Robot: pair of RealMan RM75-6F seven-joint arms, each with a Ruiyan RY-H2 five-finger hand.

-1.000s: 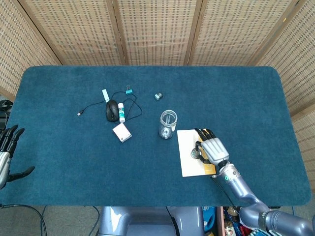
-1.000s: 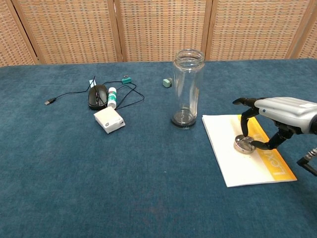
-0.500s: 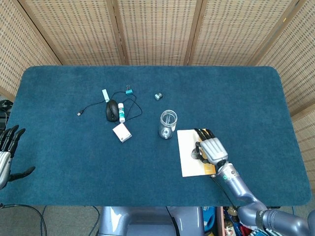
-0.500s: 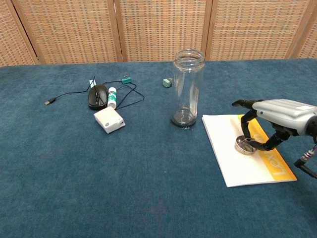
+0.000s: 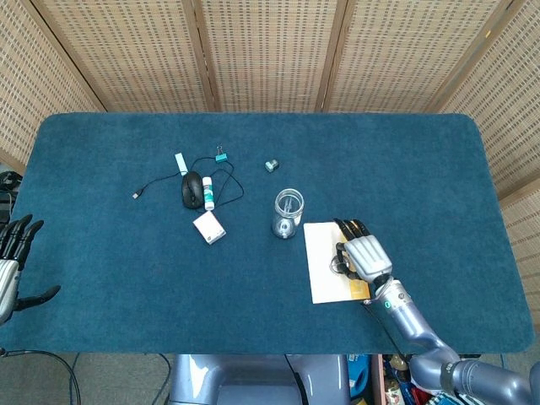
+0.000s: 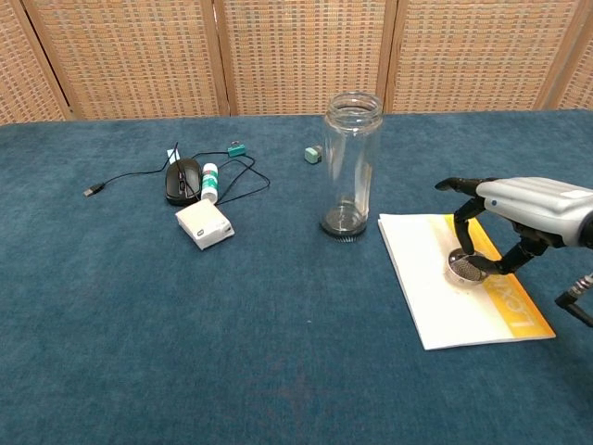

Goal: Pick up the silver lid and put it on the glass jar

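Low in the right of the chest view, the right hand (image 6: pixel 519 215) had its fingers (image 6: pixel 466 232) curled down around the silver lid (image 6: pixel 467 267), pinching it tilted on edge just over the white-and-yellow booklet (image 6: pixel 435 278); whether the lid's lower rim touched the paper could not be told. From the head view the right hand (image 5: pixel 364 256) covered the lid only partly, and its rim showed there by the curled fingers. The glass jar (image 6: pixel 351 162) stood upright and open-mouthed on the blue counter (image 6: pixel 232 334), just left of the booklet's upper corner, apart from the hand. At the far left edge of the head view the left hand (image 5: pixel 12 263) was cut off by the frame, its fingers spread with nothing in them; the chest view did not show it. In the upper left sat a black mouse (image 6: pixel 183 180) with its cable, a small tube (image 6: pixel 208 182) beside it and a white box (image 6: pixel 205 224) nearer; a tiny grey-green object (image 6: pixel 313 154) behind the jar was too small to identify.
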